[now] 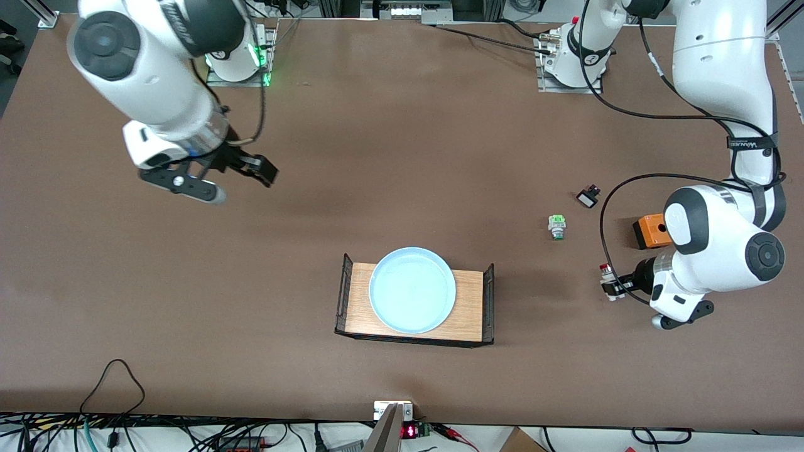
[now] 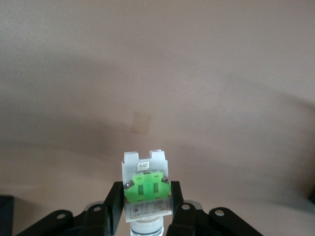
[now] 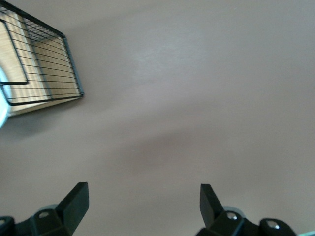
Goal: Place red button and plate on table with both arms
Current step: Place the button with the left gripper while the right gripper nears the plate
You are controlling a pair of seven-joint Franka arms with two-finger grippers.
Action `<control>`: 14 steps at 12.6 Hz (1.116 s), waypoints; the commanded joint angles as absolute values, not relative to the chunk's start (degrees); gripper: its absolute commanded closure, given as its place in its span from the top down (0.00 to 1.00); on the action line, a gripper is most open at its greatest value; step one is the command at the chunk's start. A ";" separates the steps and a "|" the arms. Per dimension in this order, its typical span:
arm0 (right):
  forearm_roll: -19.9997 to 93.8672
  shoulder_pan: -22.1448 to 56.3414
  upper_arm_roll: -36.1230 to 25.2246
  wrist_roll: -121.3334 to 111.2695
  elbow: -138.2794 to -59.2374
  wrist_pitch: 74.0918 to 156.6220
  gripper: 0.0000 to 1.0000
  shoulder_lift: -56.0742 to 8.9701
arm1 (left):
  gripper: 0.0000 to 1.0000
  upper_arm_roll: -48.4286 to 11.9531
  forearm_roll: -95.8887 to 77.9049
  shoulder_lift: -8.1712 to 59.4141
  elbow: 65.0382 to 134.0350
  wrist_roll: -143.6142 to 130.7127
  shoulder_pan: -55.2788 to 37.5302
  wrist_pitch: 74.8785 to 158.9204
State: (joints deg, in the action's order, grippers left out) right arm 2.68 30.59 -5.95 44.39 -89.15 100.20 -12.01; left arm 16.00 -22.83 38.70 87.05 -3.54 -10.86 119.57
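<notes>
L gripper (image 1: pixel 612 290) hangs low over the large flat brown matte table (image 1: pixel 402 157) at the left arm's end, fingers (image 2: pixel 114 204) clamped on the small push-button switch w/ dark red cap, silver-white body & bright green block (image 2: pixel 146 189). In the front view the red cap (image 1: pixel 604 268) points away from the camera; in the left wrist view the green block sits between the two black fingers. The button doesn't touch the tabletop.

R gripper (image 1: pixel 242 179) is up in the air over bare table toward the right arm's end, fingers (image 3: pixel 76 202) spread wide apart w/ nothing between them; right arm is moving.

Round pale blue plate w/ shallow raised rim (image 1: pixel 412 289) sits on a small wooden tray w/ black wire ends (image 1: pixel 471 304), mid-table, near the front camera. A corner of that tray shows in the right wrist view too.

Between the plate & the L gripper's side: a small green-white switch w/o red cap (image 1: pixel 556 226) lies on the table, a small black-and-white part (image 1: pixel 588 197) farther from the camera than it, & an orange box (image 1: pixel 649 231) just beside the left arm's wrist. All three are apart from each other
</notes>
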 commanded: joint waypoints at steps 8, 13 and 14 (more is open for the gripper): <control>8.70 39.19 -6.59 70.65 -84.73 113.27 1.00 -21.70 | 0.02 15.38 -26.63 42.71 91.67 15.72 -8.35 125.60; 8.53 41.31 -7.03 79.89 -74.10 117.24 1.00 -32.33 | 0.30 15.38 -27.42 43.07 91.76 17.05 -8.35 125.86; 8.61 41.22 -7.03 79.98 -73.66 117.77 1.00 -32.87 | 0.40 15.38 -27.42 43.07 91.67 17.05 -8.35 125.86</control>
